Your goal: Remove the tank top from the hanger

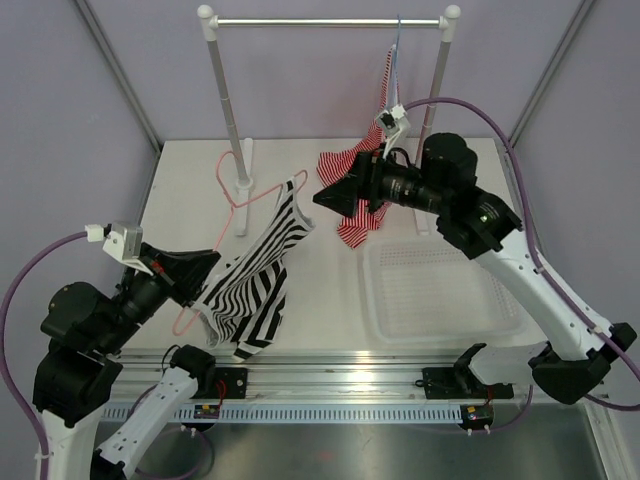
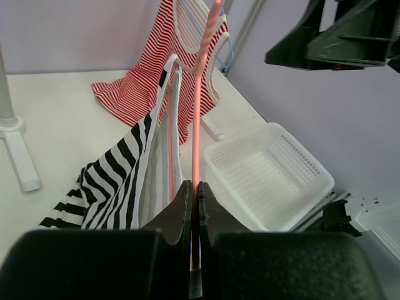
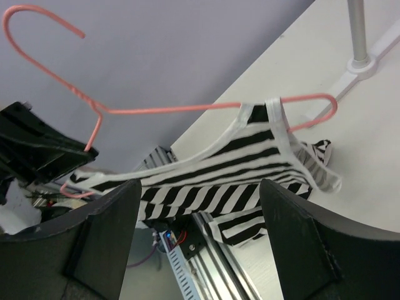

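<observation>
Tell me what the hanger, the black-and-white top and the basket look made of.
Hanger: thin pink wire, likely coated metal, twisted at the neck. Black-and-white top: soft fabric, probably knit, matte, drooping in folds. Basket: seemingly white plastic, slightly glossy, moulded with rows of holes.

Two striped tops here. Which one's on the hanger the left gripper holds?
The black-and-white tank top, its strap looped over the pink hanger pinched by the left gripper. The red-and-white top hangs from the rail.
</observation>
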You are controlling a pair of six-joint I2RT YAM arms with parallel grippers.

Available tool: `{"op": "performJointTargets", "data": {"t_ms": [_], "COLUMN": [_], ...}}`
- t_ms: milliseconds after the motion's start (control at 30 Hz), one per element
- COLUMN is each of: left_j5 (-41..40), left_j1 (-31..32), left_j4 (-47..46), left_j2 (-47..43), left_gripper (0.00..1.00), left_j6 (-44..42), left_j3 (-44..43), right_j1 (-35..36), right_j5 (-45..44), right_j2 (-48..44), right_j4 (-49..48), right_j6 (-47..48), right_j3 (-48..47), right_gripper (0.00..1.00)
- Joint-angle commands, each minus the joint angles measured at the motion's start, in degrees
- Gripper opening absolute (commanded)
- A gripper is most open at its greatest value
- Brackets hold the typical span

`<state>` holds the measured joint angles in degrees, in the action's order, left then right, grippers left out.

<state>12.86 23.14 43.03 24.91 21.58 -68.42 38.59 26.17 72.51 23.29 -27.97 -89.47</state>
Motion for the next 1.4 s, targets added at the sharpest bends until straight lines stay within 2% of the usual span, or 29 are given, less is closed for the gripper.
{"op": "performJointTargets", "data": {"t_ms": [0, 200, 400, 433, 500, 567, 600, 633, 667, 733, 900, 1133, 1367], "left_j5": [5.33, 7.44, 7.09, 7.09, 7.26, 7.26, 7.26, 7.26, 7.18, 6.13, 5.50, 4.63, 3.22], "left_j1": [-0.02, -0.02, -0.02, -0.02, -0.02, -0.02, -0.02, -0.02, -0.02, -0.02, 0.07, -0.02, -0.02], "left_j4": [-6.20, -7.08, -6.47, -6.29, -5.94, -5.94, -5.85, -5.76, -5.85, -4.88, -3.74, -0.84, 0.57], "left_j2": [-1.09, -1.53, -1.70, -1.70, -1.70, -1.88, -1.88, -1.97, -1.97, -1.79, -1.53, -1.26, -2.23], "left_gripper": [0.00, 0.00, 0.00, 0.00, 0.00, 0.00, 0.00, 0.00, 0.00, 0.00, 0.00, 0.00, 0.00], "left_j6": [3.73, 4.78, 4.26, 4.26, 4.17, 4.26, 4.17, 4.17, 3.91, 3.47, 2.24, -0.22, -1.46], "left_j3": [0.13, 1.71, 1.89, 1.80, 1.80, 1.89, 1.80, 1.72, 1.63, 1.36, 1.10, 0.48, 0.39], "right_j1": [3.50, 9.04, 10.10, 10.19, 10.19, 10.19, 10.19, 10.19, 10.19, 10.19, 10.19, 10.19, 10.19], "right_j5": [-11.39, -22.73, -28.02, -27.93, -28.11, -28.19, -28.20, -28.20, -28.37, -29.51, -31.88, -45.31, -50.60], "right_j2": [3.23, 8.60, 11.16, 11.34, 11.86, 11.95, 12.04, 12.04, 11.87, 11.78, 11.60, 13.09, 15.99], "right_j4": [-5.36, -5.45, -6.68, -6.85, -6.85, -7.20, -7.20, -7.47, -7.29, -7.20, -6.07, -0.19, 4.13], "right_j6": [3.44, 7.75, 9.51, 9.68, 10.04, 10.39, 10.39, 10.47, 10.65, 10.74, 11.79, 13.99, 15.84], "right_j3": [-1.93, -2.73, -2.02, -2.11, -2.20, -2.20, -2.11, -2.02, -2.02, -1.94, -2.20, -5.97, -8.61], "right_gripper": [0.84, 0.82, 0.71, 0.62, 0.53, 0.38, 0.36, 0.31, 0.17, 0.01, 0.00, 0.00, 0.00]}}
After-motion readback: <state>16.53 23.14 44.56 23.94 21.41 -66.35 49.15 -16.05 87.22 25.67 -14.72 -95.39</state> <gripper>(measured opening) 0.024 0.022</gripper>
